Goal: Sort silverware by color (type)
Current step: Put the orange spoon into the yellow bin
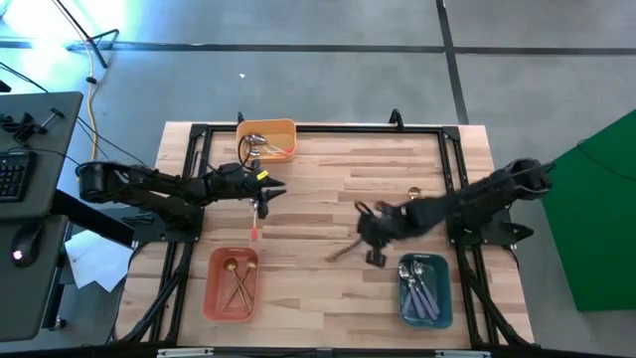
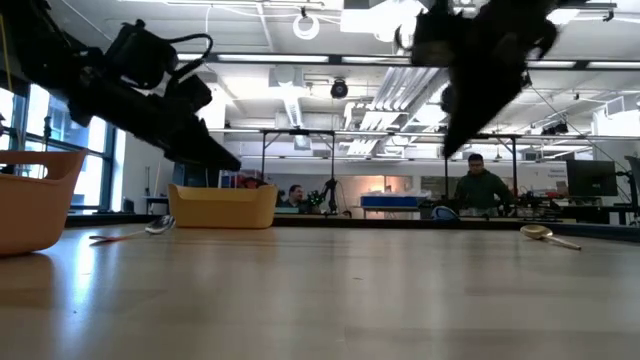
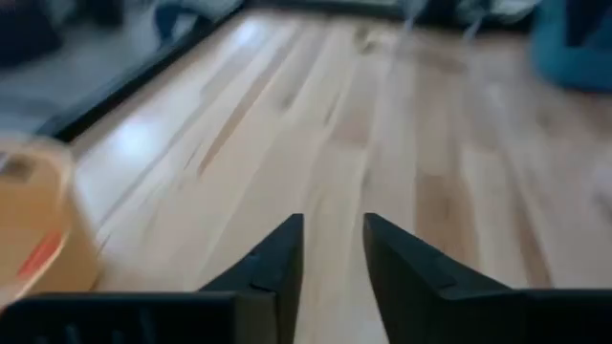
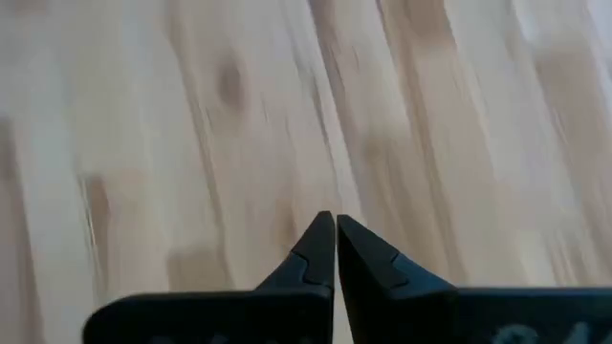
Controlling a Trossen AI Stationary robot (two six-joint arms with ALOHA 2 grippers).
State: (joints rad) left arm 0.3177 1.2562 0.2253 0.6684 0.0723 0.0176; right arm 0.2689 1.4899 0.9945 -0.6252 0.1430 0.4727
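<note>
- We see a red-handled spoon lying lengthwise toward the tabletop's front, beneath the parted, empty left claw.
- Right claw is clenched, empty, and blurred.

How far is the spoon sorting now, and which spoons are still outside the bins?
Mostly done. The red bin holds gold spoons, the teal bin blue-handled spoons, the orange bin red-handled ones. Nothing is in hand: the left gripper is open and empty, the right gripper shut and empty above bare wood. Left: a red-handled spoon below the left gripper and a gold spoon near the right arm.
</note>
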